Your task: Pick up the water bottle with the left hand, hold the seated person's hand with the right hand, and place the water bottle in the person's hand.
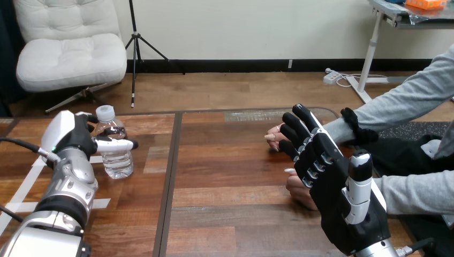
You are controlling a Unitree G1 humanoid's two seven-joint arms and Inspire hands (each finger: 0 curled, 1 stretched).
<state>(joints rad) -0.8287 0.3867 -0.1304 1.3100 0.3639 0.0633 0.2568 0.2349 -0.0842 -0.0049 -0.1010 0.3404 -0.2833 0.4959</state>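
Risks first. The water bottle (116, 158) could be tipped or dropped when lifted if the L hand's (80, 140) hold is loose. The fingers are set high, near the shoulder, and the clear wall looks smooth, so a slip or a swing of the lower part is judged likely w/ a fast lift.

2nd risk: the R hand (334, 182) is spread, fingers straight, nothing held. The person's far hand (275, 138) lies just past its fingertips, and the person's near hand (300, 193) is partly hidden behind its palm side. Contact w/ either cannot be told, and no curl round either is seen. If the R hand is driven fwd w/o care, the person's fingers could be jabbed or pressed onto the table (230, 214). If the bottle is brought over before one of those hands is held and opened upward, no place to set it would be offered.

Position: the bottle stands upright, base on the table, between the L hand's fingers. One digit is laid across its front and the other fingers are curled behind its shoulder, but it stands loose between them as the hand opens. From the R hand it is well apart, off to that hand's left.
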